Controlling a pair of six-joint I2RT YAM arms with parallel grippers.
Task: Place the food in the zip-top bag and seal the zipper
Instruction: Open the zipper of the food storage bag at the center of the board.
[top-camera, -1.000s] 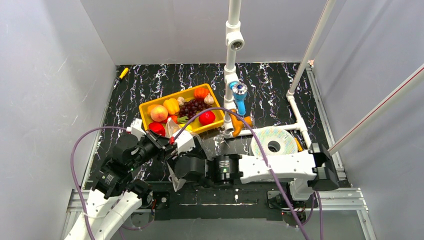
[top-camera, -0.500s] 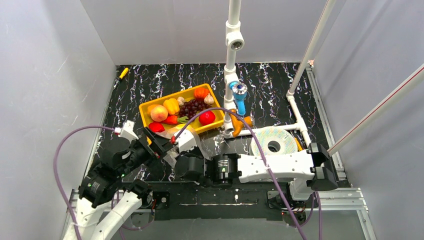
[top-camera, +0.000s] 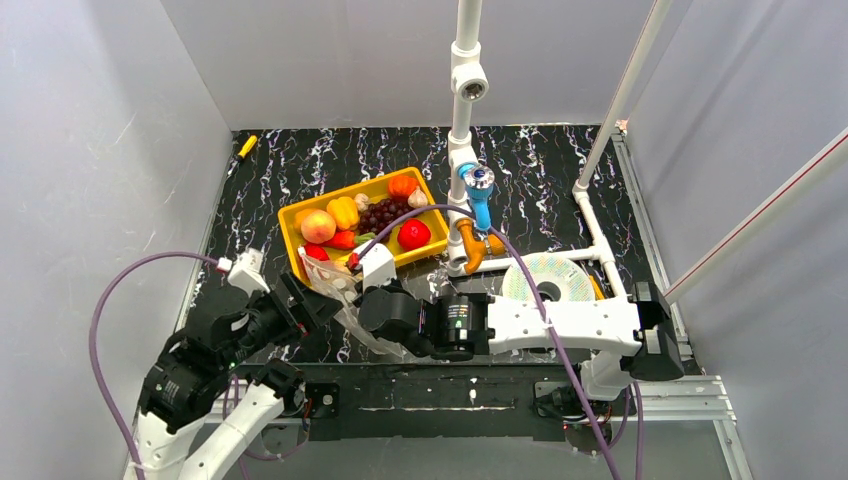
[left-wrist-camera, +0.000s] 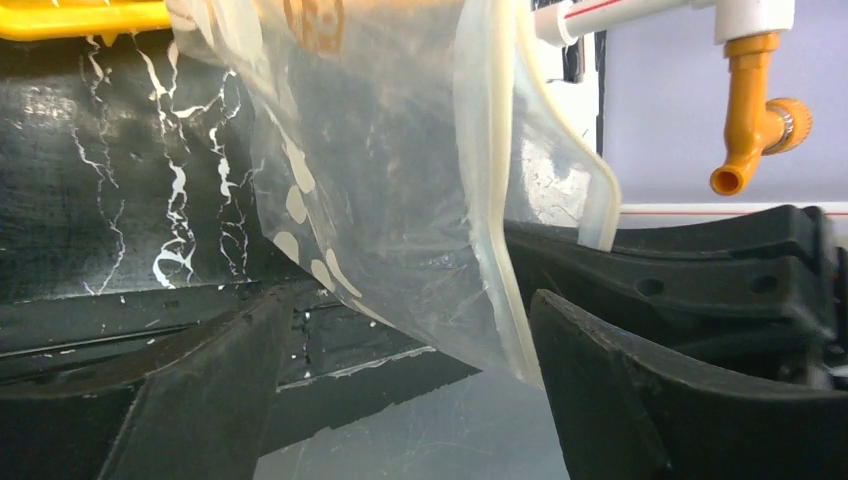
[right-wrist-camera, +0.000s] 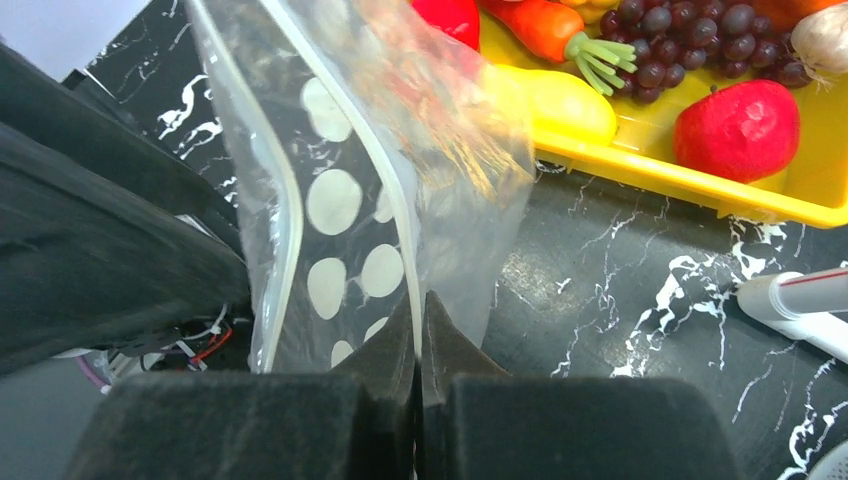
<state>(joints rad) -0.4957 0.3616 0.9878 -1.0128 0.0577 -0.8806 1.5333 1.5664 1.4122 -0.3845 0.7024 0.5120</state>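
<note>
The clear zip-top bag (top-camera: 338, 293) hangs in front of the yellow tray (top-camera: 345, 190). My right gripper (right-wrist-camera: 420, 305) is shut on the bag's mouth edge, pinching the zipper (right-wrist-camera: 398, 215). In the right wrist view the bag (right-wrist-camera: 350, 150) shows white dots, with nothing visible inside it. My left gripper (left-wrist-camera: 415, 400) is open, its fingers on either side of the bag's lower corner (left-wrist-camera: 380, 200) and apart from it. The food lies in the tray: peach (top-camera: 318, 226), yellow pepper (top-camera: 343, 212), grapes (top-camera: 383, 214), red apple (top-camera: 414, 235), carrot (top-camera: 340, 240).
A white pipe frame (top-camera: 462, 150) with a blue fitting (top-camera: 480, 195) and an orange tap (top-camera: 470, 245) stands right of the tray. A white spool disc (top-camera: 548, 280) lies beside my right arm. A yellow marker (top-camera: 246, 146) lies at the far left.
My left gripper opened, let go of the bag and drew back to the near left. My right gripper shut on the bag's mouth edge and hardly moved.
</note>
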